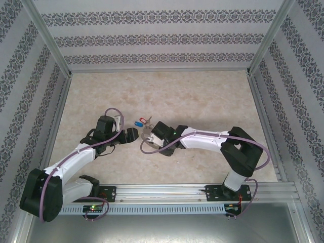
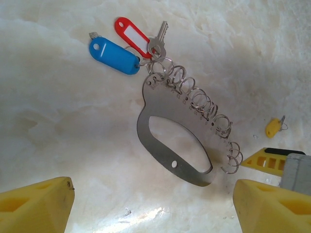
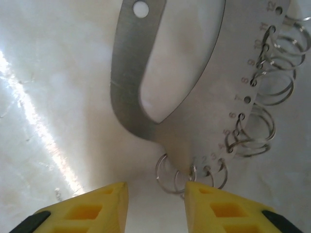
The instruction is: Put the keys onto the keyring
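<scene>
The keyring is a flat grey metal loop with a row of numbered holes carrying small split rings; it lies on the table. A blue-tagged key, a red-tagged key and a bare metal key hang at its far end. A yellow-tagged key lies loose to the right. My left gripper is open just short of the loop's near end. My right gripper is closing at the keyring, its fingertips either side of the end split rings. From above, both grippers meet at the keyring.
The table is pale marble-patterned, walled by patterned panels with metal frame rails. The right gripper's yellow finger reaches into the left wrist view beside the ring end. Open floor lies beyond the blue key and the red key.
</scene>
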Robot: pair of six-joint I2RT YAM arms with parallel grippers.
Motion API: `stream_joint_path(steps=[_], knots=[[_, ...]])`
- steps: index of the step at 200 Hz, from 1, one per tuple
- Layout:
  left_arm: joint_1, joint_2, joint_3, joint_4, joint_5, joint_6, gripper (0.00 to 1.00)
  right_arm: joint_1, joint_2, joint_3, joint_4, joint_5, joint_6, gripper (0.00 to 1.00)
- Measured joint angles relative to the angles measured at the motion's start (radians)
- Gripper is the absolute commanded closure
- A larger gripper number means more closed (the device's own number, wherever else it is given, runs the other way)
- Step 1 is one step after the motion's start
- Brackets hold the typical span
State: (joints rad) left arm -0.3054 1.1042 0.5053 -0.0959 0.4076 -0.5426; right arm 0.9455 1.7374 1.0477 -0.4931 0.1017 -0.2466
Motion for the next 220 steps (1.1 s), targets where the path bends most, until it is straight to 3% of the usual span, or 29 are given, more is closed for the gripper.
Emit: stream_joint_path(steps=[101,159,220], knots=[[0.000,0.000,-0.004,0.009,0.001,-0.003,0.15,0.028,0.069,0.025,-0.033,0.092,-0.083,0.75],[0.001,0.000,-0.005,0.015,0.004,-0.008,0.15,0.034,0.092,0.051,-0.042,0.144,-0.115,1.00],[0.008,-0.001,-0.006,0.015,0.004,-0.008,0.15,0.035,0.028,0.034,-0.039,0.104,-0.119,1.00]])
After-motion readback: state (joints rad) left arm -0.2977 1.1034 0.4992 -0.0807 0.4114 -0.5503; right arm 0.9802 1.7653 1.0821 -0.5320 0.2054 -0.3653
